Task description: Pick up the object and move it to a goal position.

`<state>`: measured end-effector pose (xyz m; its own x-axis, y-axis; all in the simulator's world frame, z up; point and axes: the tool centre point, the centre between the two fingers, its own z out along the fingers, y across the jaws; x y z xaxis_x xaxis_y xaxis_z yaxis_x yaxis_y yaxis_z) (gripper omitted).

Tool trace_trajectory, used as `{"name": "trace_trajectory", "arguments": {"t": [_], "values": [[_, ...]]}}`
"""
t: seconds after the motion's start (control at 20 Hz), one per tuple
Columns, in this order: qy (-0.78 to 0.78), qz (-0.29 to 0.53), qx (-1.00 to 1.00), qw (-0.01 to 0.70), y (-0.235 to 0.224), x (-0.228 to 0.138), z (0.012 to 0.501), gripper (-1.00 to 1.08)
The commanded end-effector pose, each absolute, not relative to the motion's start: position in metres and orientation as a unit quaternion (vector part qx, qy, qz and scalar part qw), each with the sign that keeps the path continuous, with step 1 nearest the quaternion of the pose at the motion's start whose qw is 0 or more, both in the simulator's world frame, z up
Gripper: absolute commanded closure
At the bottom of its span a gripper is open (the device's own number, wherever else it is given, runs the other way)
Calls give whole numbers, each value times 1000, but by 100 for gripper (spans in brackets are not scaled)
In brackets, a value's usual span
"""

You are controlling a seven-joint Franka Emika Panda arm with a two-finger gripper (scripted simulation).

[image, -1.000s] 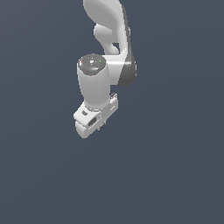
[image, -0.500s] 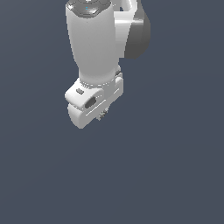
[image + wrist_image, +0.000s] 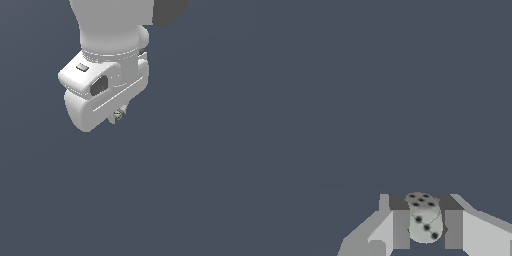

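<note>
White gripper [image 3: 118,116] fills the upper part of the exterior view, hanging from a thick white arm [image 3: 110,20] against a plain dark blue-grey backdrop. Its body is a blocky white housing, and only a hint of its short fingers shows beneath the lower edge.

Between those fingers sits the object [image 3: 118,115], a tiny pale grey speckled lump, far smaller than the gripper that holds it. In the exterior view it is just a dot tucked under the gripper body.

The wrist view shows the hold far better. The two grey fingers [image 3: 401,227] stand close together, one on each side of the object [image 3: 424,223], and both appear to press against its sides. The object looks like a rounded die, pale with dark spots on its upper face and side. The gripper is nearly closed, clamped on the object.

No table, floor or goal marker shows in either view, so the height of the gripper above any surface is hard to judge.

As a judgement, the pick-up step looks done and the carrying step is in hand. The next move calls for keeping the squeeze firm on so small a piece while the arm travels to the goal position, which lies out of view.
</note>
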<state>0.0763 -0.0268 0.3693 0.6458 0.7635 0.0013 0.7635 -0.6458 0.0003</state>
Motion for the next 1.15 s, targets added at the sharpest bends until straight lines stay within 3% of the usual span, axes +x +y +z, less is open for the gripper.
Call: {"name": "trace_trajectory", "arguments": {"t": [0.0, 0.5, 1.1], "values": [[-421, 0, -907, 0, -25, 80, 385, 108], [-420, 0, -907, 0, -21, 91, 426, 108], [-420, 0, -907, 0, -19, 94, 439, 108]]}}
